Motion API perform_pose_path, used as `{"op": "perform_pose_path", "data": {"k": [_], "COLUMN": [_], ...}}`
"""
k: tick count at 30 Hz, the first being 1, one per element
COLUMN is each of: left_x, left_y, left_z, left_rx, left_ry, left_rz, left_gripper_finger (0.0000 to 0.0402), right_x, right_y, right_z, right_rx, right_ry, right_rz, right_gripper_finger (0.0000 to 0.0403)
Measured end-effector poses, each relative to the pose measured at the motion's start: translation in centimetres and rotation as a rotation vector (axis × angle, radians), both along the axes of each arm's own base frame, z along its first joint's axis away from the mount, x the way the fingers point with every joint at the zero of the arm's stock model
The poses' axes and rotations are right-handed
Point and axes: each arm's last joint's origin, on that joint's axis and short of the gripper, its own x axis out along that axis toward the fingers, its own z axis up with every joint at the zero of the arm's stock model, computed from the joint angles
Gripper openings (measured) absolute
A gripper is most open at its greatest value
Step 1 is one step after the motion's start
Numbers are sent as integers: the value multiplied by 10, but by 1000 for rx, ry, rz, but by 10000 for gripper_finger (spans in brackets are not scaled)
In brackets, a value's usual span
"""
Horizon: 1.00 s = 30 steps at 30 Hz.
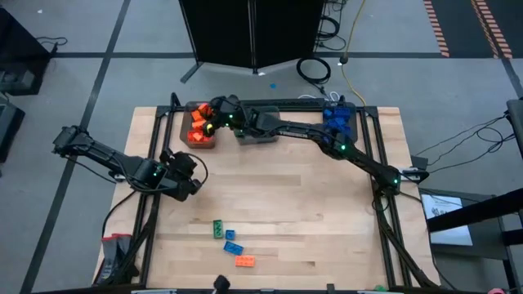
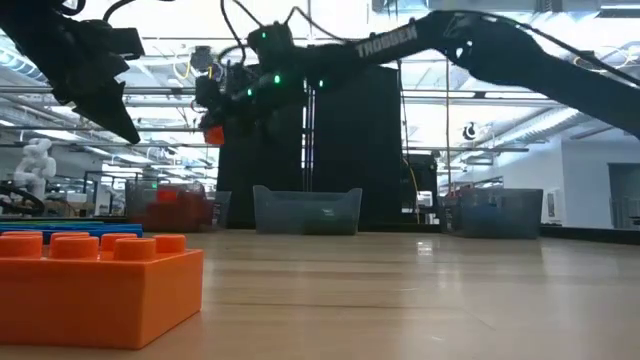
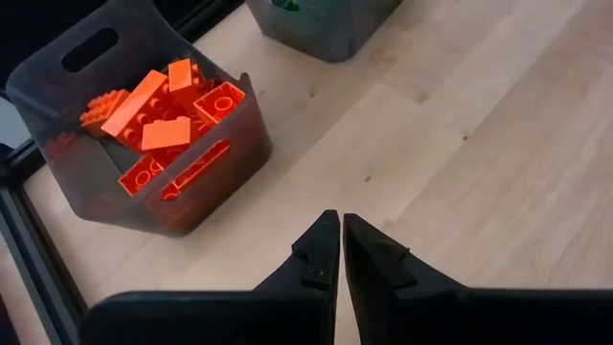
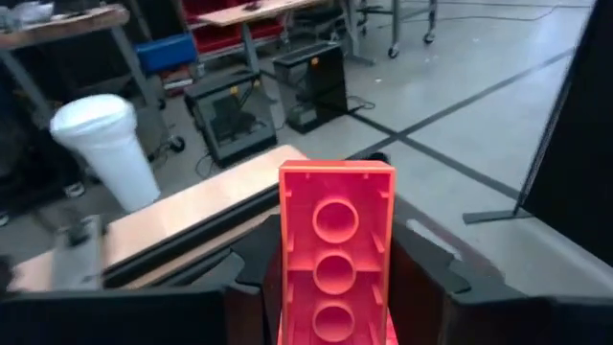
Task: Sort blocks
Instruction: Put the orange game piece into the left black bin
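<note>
My right gripper (image 1: pixel 206 119) reaches across the table's far side and hangs above the left bin (image 1: pixel 189 137), shut on an orange block (image 4: pixel 335 240). That bin holds several orange blocks (image 3: pixel 163 105). The middle bin (image 1: pixel 257 133) has green blocks in it and the right bin (image 1: pixel 339 121) has blue ones. Loose on the near part of the table lie a green block (image 1: pixel 219 228), two blue blocks (image 1: pixel 231 241) and an orange block (image 1: pixel 244 261). My left gripper (image 3: pixel 335 240) is shut on nothing, above the table's left side. My right gripper pinches the orange block's two long sides (image 4: pixel 287 268) between its two fingers (image 4: pixel 251 278). The block lies along the fingers and juts past their tips, its hollow underside facing the wrist. The fingers come in almost level from the table's right. The block (image 2: pixel 212 132) hangs clear above the left bin.
The three bins stand in a row along the far edge (image 2: pixel 305 210). A black metal frame (image 1: pixel 155 163) borders the table's left, right and far sides. Bare wood (image 1: pixel 310 204) lies between the bins and the loose blocks. Cables (image 1: pixel 315 69) lie on the floor beyond.
</note>
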Motion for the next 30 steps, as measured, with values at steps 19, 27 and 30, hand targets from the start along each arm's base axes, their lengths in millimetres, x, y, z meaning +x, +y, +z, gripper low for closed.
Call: {"op": "perform_pose_path", "data": {"k": [19,27,30], "left_x": [1,1,1], "left_y": [1,1,1], "left_z": [1,1,1], "left_rx": [50,62,64], "left_ry": [-16,-20,-21], "left_rz": [15,19,20], "left_gripper_finger": [23,23,23], "right_x": [4,6,7], "right_y": [-40,-42,-43], "right_z": [-39,-54,-61], "right_rx": [13,93,155], "right_ry": [-148,-165,-180], "right_rz": [-51,-67,-72], "right_gripper_finger": [119,119,119]}}
